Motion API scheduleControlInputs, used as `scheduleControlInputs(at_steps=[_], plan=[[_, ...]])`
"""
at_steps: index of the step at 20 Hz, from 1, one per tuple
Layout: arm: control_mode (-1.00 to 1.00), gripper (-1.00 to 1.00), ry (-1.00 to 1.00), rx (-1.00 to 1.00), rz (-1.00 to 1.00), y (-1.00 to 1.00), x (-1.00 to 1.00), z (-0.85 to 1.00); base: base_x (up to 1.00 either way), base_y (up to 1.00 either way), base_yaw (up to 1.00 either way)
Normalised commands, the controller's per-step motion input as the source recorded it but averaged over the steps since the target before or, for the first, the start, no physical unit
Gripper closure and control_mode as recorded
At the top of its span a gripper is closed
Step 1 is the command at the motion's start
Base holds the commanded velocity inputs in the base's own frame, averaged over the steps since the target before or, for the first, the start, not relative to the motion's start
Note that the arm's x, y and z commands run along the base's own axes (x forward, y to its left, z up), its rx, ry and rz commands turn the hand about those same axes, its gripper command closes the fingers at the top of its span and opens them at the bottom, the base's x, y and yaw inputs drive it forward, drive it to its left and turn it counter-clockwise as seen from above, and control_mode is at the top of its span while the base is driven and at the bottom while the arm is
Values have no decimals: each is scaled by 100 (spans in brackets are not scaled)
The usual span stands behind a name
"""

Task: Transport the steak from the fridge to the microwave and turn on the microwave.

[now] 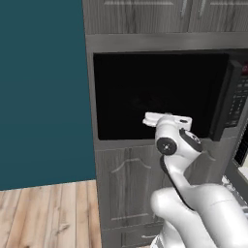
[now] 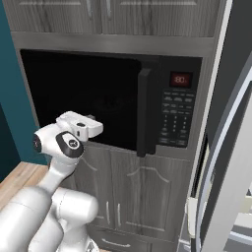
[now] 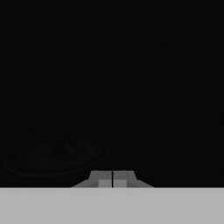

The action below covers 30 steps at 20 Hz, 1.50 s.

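The black microwave (image 1: 160,92) is built into grey wood-grain cabinets, its dark glass door (image 2: 83,93) shut flush. Its thick vertical handle (image 2: 144,113) sits left of the keypad (image 2: 176,120) and the red display (image 2: 180,79). My white hand (image 1: 167,121) hovers close to the lower part of the door, pointing at the glass. My gripper (image 3: 113,179) is shut, its tips pressed together with nothing between them. Through the dark glass a faint round turntable shape (image 3: 57,155) shows. The steak cannot be made out in that darkness. The fridge door (image 2: 231,162) stands open at the right.
Grey cabinet doors (image 2: 142,197) run below the microwave and more cabinets (image 1: 145,14) above it. A teal wall (image 1: 43,87) and wood floor (image 1: 48,213) lie to the left. The fridge's curved silver handle (image 2: 214,167) reaches close to the cabinet on the right.
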Motion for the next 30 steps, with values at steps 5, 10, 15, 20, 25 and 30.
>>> scheduleControlInputs(at_steps=[5, 10, 15, 20, 25, 30], plan=[[-100, 100, 0, 0, 12, -4, 24, 9, 0, 0, 0], [-100, 100, 3, 0, 10, -1, 28, 6, 0, 0, 0], [-100, 100, 6, 0, 10, -2, 41, 0, 0, 0, 0], [-100, 100, 7, 0, 7, -5, 49, 0, 0, 0, 0], [-100, 100, 5, 2, 3, -1, 38, 0, 0, 0, 0], [-100, 100, 4, 6, 0, -2, -4, 44, 0, 0, 0]])
